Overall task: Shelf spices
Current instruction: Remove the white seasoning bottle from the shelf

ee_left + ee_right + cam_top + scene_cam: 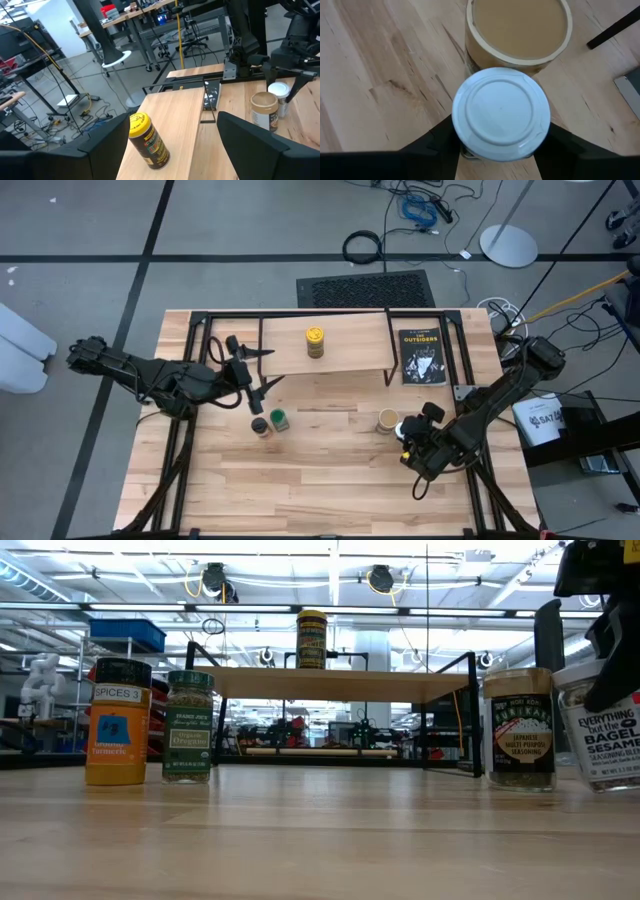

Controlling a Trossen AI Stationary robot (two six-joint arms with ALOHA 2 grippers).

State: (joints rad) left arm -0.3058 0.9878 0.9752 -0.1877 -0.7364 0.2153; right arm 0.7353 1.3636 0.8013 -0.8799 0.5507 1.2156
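The shelf (pixel 350 345) stands at the table's far middle. A yellow-lid spice jar (pixel 315 340) stands upright on it. My left gripper (pixel 265 368) hovers open by the shelf's left end, level with that jar (pixel 147 140) and apart from it. A dark-lid jar (pixel 118 725) and a green-lid jar (pixel 189 725) stand on the table in front of the shelf. To the right, a tan-lid jar (pixel 517 30) and a white-lid jar (pixel 501 112) are side by side. My right gripper (pixel 501 145) comes down from above with an open finger on either side of the white lid. My right gripper's fingers (pixel 437 142) flank the white-lid jar just below its lid (pixel 470 145), slanting down from the table's near right. The lid hides the spot, so I cannot tell whether they touch the jar. The jar is tipped, its base not flat on the table (pixel 600 785).
A black book (pixel 420 355) lies flat at the far right beside the shelf's right legs (pixel 392 375). The tan-lid jar (pixel 387 419) stands right against the white-lid one (pixel 403 428). Bare tabletop (pixel 320 490) stretches along the near edge.
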